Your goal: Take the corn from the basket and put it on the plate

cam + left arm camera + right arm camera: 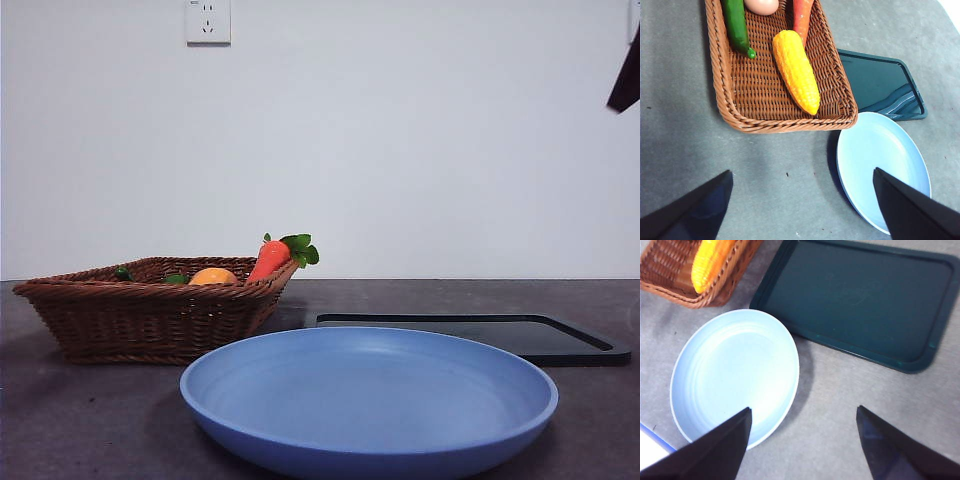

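Observation:
The yellow corn [796, 71] lies in the brown wicker basket [730, 95] beside a carrot and a cucumber; its tip also shows in the right wrist view as corn [710, 262] in the basket [670, 287]. From the front, the basket [150, 315] hides the corn. The light blue plate [370, 400] [880, 165] [735, 372] sits bare, just beside the basket. My left gripper [800, 210] hovers open above the table in front of the basket. My right gripper [802, 445] hangs open over the plate's edge, with nothing held.
A flat black tray [470, 335] [860, 300] [880, 82] lies beyond the plate. In the basket are an orange carrot with green leaves [272, 258], a green cucumber [736, 25] and a round orange fruit [212, 276]. A black arm tip [626, 80] shows at the top right.

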